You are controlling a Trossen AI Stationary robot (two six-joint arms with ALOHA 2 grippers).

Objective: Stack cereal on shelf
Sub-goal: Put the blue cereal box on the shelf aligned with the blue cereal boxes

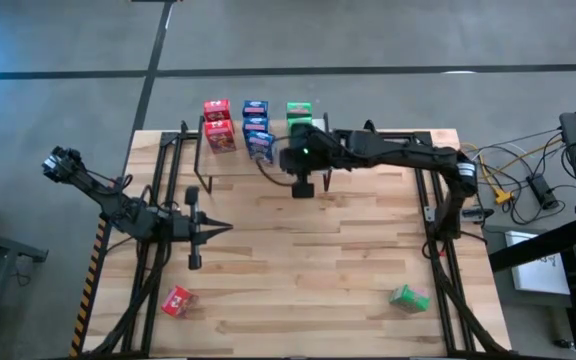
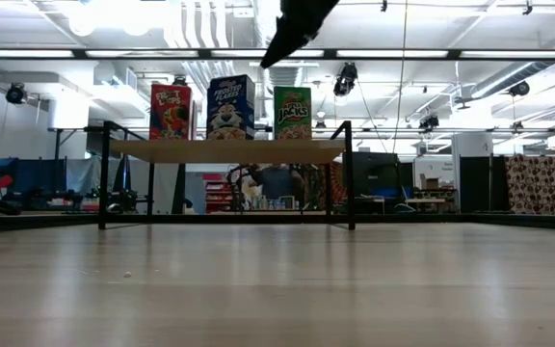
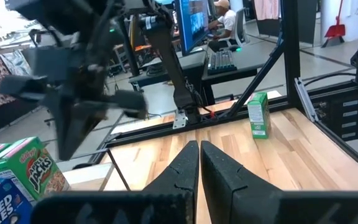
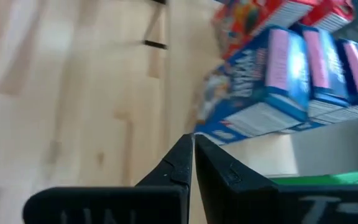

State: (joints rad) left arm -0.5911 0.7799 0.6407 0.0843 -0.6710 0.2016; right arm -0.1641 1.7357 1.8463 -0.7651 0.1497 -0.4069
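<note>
Nearest the overhead camera's lower edge, two small cardboard cereal boxes lie loose on the big butcher-block wooden tabletop (image 1: 308,260): a red box (image 1: 177,300) at about seven o'clock from the table's middle and a green box (image 1: 408,298) at about five o'clock, well apart from each other and from both arms. The left gripper (image 1: 218,228), dark and two-fingered, hangs over the table at roughly nine o'clock from the centre, pointing toward three o'clock; its fingers (image 3: 182,168) are clenched together with nothing between them. The right gripper (image 1: 303,186) reaches in from the three o'clock side and sits at about twelve o'clock from the centre, just in front of the shelf; its fingers (image 4: 178,163) are likewise pressed shut and empty, close to the blue boxes in its wrist view. The small raised shelf (image 2: 224,151), a light wooden board on thin black metal legs, stands at the table's twelve o'clock edge. On it the remaining boxes stand upright in three rows running front to back: a red row (image 1: 218,125) toward nine o'clock, a blue row (image 1: 257,128) in the middle, and a green row (image 1: 299,112) toward three o'clock, partly hidden by the right arm. From table level, one red, one blue and one green front show side by side on the board.
</note>
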